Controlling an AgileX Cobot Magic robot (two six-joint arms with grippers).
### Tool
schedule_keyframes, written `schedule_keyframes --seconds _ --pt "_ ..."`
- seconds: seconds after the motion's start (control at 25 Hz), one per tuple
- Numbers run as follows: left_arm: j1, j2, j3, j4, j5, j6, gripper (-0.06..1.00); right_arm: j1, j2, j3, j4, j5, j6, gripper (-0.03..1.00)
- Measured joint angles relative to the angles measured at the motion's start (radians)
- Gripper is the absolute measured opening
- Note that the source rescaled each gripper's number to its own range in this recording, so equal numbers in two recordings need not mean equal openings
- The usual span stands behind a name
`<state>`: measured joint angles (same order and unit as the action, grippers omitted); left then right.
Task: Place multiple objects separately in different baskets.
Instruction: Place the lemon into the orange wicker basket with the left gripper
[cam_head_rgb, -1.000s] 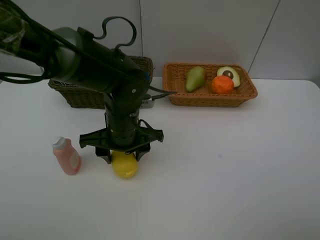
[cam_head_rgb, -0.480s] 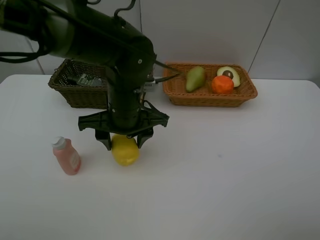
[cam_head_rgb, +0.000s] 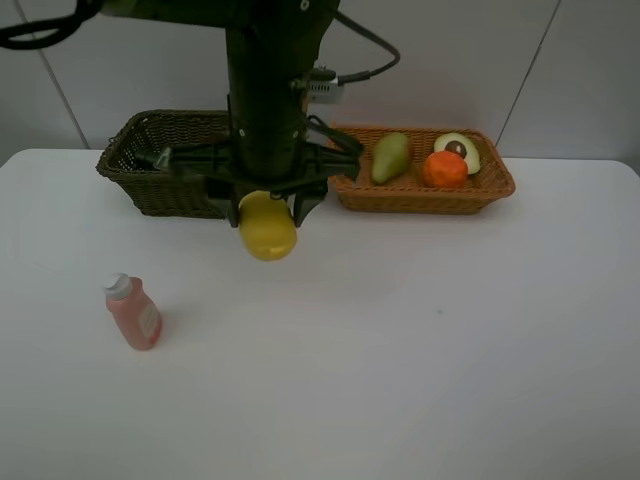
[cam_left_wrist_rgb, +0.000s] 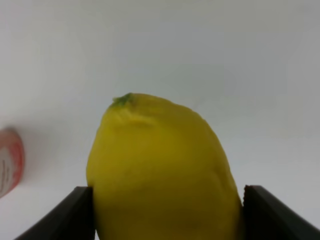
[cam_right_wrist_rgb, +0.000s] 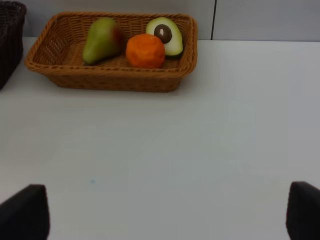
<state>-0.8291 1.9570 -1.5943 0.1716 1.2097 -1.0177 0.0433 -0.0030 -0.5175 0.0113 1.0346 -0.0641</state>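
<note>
My left gripper (cam_head_rgb: 270, 214) is shut on the yellow lemon (cam_head_rgb: 267, 230) and holds it in the air in front of the right end of the dark basket. In the left wrist view the lemon (cam_left_wrist_rgb: 160, 170) fills the space between the dark fingers (cam_left_wrist_rgb: 67, 215). The light orange basket (cam_head_rgb: 420, 203) holds a green-red pear (cam_head_rgb: 390, 157), an orange (cam_head_rgb: 445, 169) and an avocado half (cam_head_rgb: 460, 150). The dark basket (cam_head_rgb: 150, 190) stands left of it, partly hidden by the arm. A pink bottle (cam_head_rgb: 133, 312) stands on the table at the left. My right gripper (cam_right_wrist_rgb: 163, 212) is open and holds nothing.
The white table (cam_head_rgb: 450, 350) spreads out to the right and front. The right wrist view shows the orange basket (cam_right_wrist_rgb: 110, 82) with pear (cam_right_wrist_rgb: 100, 40), orange (cam_right_wrist_rgb: 145, 50) and avocado half (cam_right_wrist_rgb: 165, 35), and a corner of the dark basket (cam_right_wrist_rgb: 7, 50).
My left gripper has lifted the lemon off the table and carried it up and back toward the baskets. The pink bottle has stayed in place.
</note>
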Motion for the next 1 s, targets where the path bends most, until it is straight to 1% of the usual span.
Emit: schedule_keyframes --seconds 0.2,0.32,0.52,0.64,0.84,0.92,1.0 --pt "0.012 0.000 -0.106 0.008 0.002 0.065 0.78 0.000 0.000 0.000 0.000 0.000 0.000 1.00" --pt "0.052 0.000 -0.165 0.012 0.003 0.115 0.78 0.000 0.000 0.000 0.000 0.000 0.000 1.00" --pt "0.150 0.000 -0.239 0.030 0.005 0.210 0.78 0.000 0.000 0.000 0.000 0.000 0.000 1.00" --pt "0.205 0.000 -0.266 0.083 0.007 0.265 0.78 0.000 0.000 0.000 0.000 0.000 0.000 1.00" --pt "0.292 0.000 -0.269 0.227 0.006 0.348 0.78 0.000 0.000 0.000 0.000 0.000 0.000 1.00" --pt "0.317 0.000 -0.269 0.262 0.007 0.377 0.78 0.000 0.000 0.000 0.000 0.000 0.000 1.00" --pt "0.347 0.007 -0.269 0.273 -0.003 0.402 0.78 0.000 0.000 0.000 0.000 0.000 0.000 1.00"
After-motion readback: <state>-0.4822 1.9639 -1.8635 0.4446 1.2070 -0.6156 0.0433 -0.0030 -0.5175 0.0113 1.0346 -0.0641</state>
